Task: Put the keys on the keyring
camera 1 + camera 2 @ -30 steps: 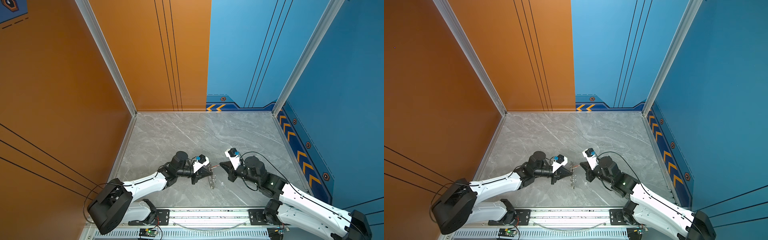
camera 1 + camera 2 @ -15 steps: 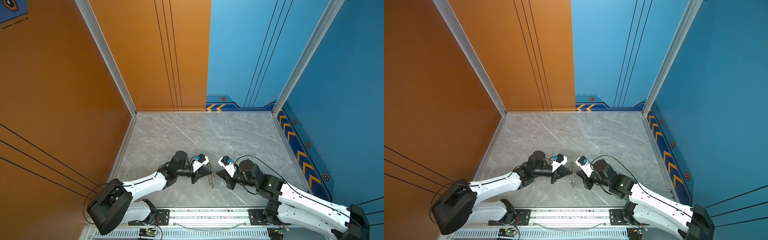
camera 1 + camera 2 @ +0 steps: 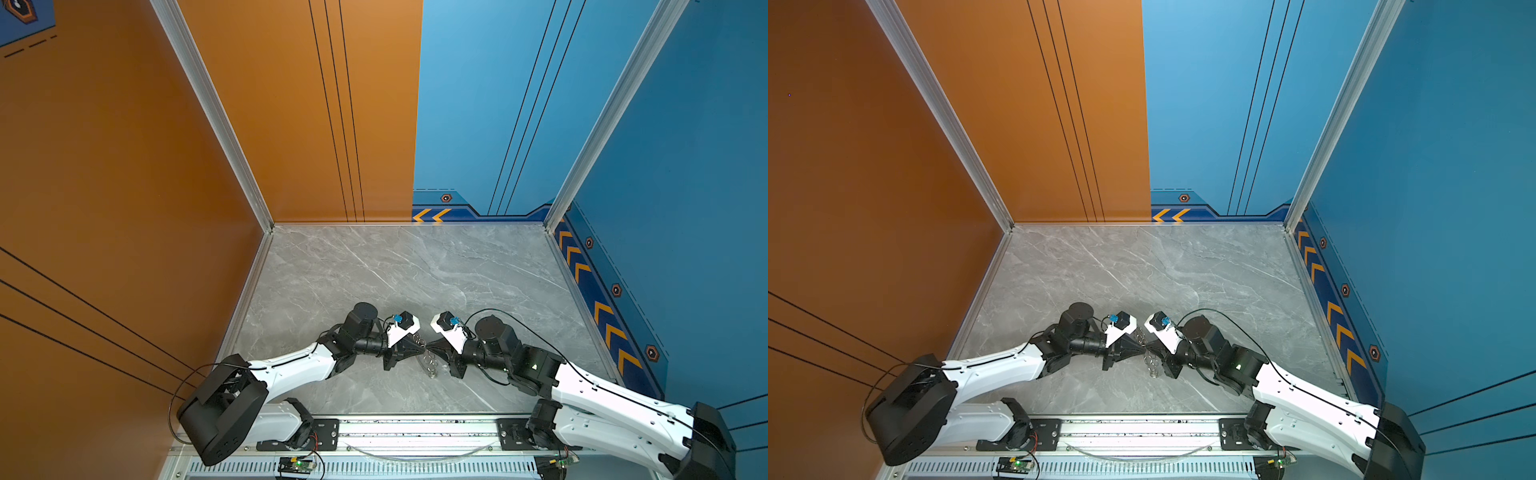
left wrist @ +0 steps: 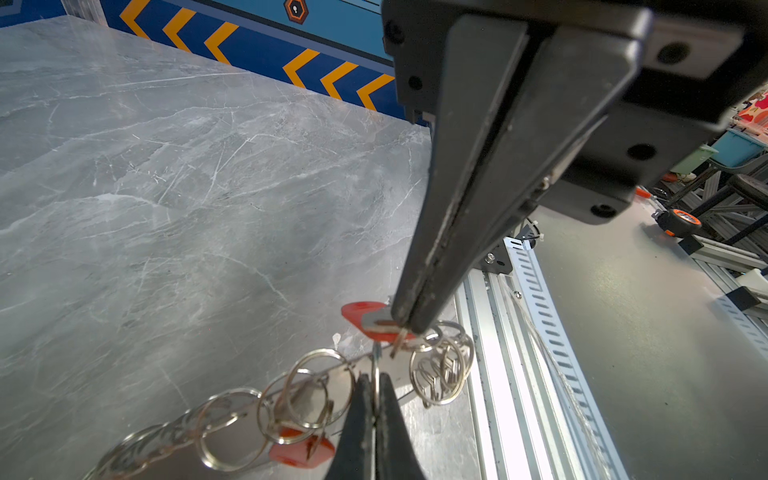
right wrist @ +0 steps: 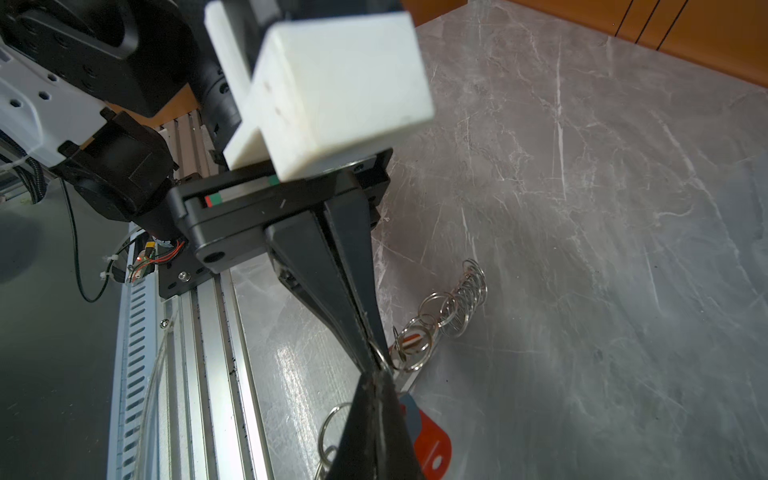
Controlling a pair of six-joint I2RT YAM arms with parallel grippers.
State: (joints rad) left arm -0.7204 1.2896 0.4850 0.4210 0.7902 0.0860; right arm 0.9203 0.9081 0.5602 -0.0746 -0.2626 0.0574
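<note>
— Gripping what?
— Left gripper [image 4: 375, 379] pinches one ring of the keyring [image 4: 266, 415]; right gripper [image 4: 409, 328], tip-to-tip, clamps a key [image 4: 370, 320]. Second key [image 4: 301, 451] sits among rings beside left. Rail [image 4: 498, 374] near on one side; open table [image 4: 166, 208] on other.

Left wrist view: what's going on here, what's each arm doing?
Both grippers meet well above the grey table. The left gripper is shut on one split ring of the keyring, the rest hanging above the table. The right gripper is shut on a red-tagged key, held right at that ring. A second red-tagged key lies among the rings; threaded or not, I can't tell.
</note>
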